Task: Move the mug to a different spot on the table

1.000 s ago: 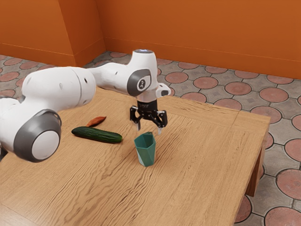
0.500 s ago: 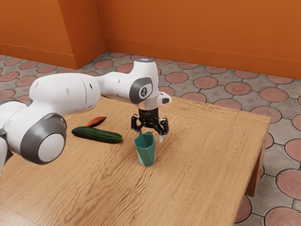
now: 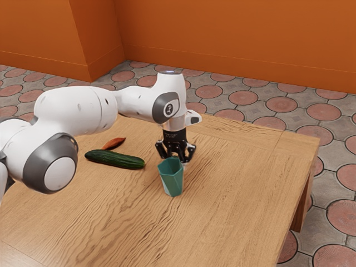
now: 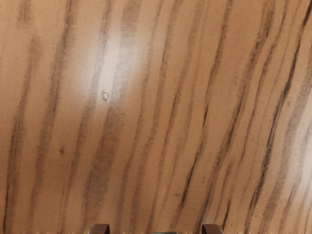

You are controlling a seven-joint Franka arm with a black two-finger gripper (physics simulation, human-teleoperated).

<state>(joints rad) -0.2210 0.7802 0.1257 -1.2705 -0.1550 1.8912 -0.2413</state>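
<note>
A teal faceted mug (image 3: 172, 179) stands upright near the middle of the wooden table (image 3: 245, 189). My black gripper (image 3: 176, 159) points straight down, right at the mug's far rim. Its fingers are narrowed but still apart, and they straddle that rim. In the wrist view the fingertips (image 4: 100, 228) show at the lower edge, and a teal sliver of the mug (image 4: 164, 232) sits between them with a gap on each side. Beyond them lies wood grain of the table (image 4: 156, 117).
A dark green cucumber (image 3: 114, 159) lies toward the exterior view's left of the mug, with a small red-brown piece (image 3: 114, 143) behind it. The table's edge runs along the exterior view's right, with tiled floor (image 3: 334, 167) beyond.
My hand has come down from above the mug to its far rim, and the fingers have drawn closer together. The mug stays where it was.
</note>
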